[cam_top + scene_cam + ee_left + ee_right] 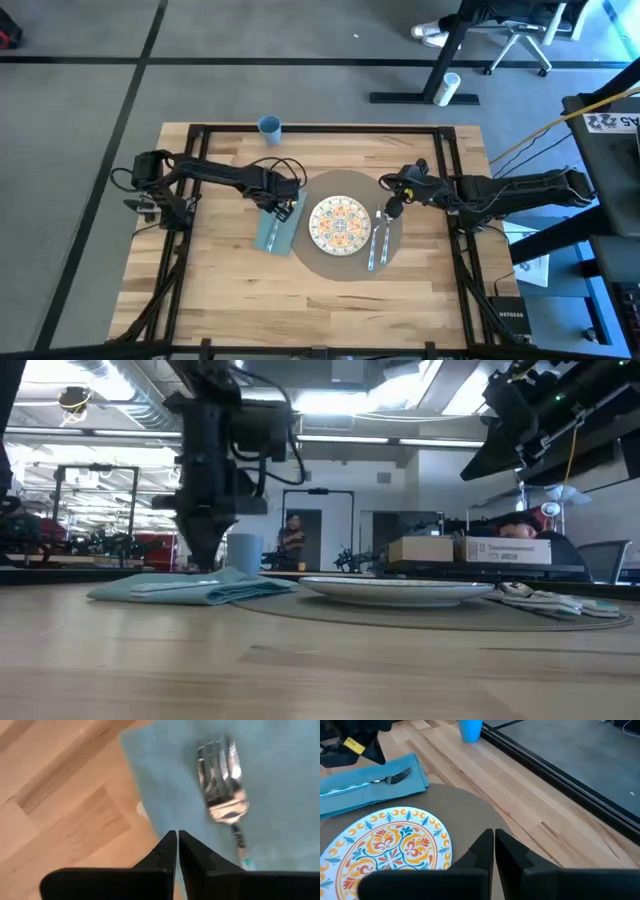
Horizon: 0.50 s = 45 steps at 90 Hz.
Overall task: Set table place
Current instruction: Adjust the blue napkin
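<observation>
Grey-brown place (pixel 345 262) with one plate (pixel 340 224), one fork (pixel 223 795); both claws clenched empty

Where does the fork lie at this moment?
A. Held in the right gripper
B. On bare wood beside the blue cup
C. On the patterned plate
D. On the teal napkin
D: the fork rests on the teal napkin, beside the placemat; the left gripper, fingers shut, hangs just above the napkin's edge.
</observation>
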Tool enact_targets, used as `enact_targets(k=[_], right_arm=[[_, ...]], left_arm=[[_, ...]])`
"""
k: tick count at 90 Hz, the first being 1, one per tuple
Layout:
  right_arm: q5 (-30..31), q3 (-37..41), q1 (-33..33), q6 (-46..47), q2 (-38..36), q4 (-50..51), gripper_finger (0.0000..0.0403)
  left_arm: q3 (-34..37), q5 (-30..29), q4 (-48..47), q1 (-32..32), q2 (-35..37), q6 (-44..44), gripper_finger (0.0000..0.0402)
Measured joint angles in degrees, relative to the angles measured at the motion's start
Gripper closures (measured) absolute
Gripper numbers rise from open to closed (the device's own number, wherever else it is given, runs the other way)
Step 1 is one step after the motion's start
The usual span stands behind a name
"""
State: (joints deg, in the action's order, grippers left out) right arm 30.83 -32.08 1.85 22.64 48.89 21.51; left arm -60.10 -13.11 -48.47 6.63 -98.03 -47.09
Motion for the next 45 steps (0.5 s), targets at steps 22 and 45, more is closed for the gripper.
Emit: enact_targets(k=[22, 45], right_arm=[[0.0, 0.0, 0.0, 1.0, 0.0, 1.4, 0.0400], [0.0, 0.0, 0.0, 1.1, 0.0, 1.5, 0.0400]], left_arm=[[2.6, 0.0, 3.1, -2.4, 0.0, -2.7, 0.0401], [5.5, -0.3, 2.4, -5.4, 0.1, -6.8, 0.0401]])
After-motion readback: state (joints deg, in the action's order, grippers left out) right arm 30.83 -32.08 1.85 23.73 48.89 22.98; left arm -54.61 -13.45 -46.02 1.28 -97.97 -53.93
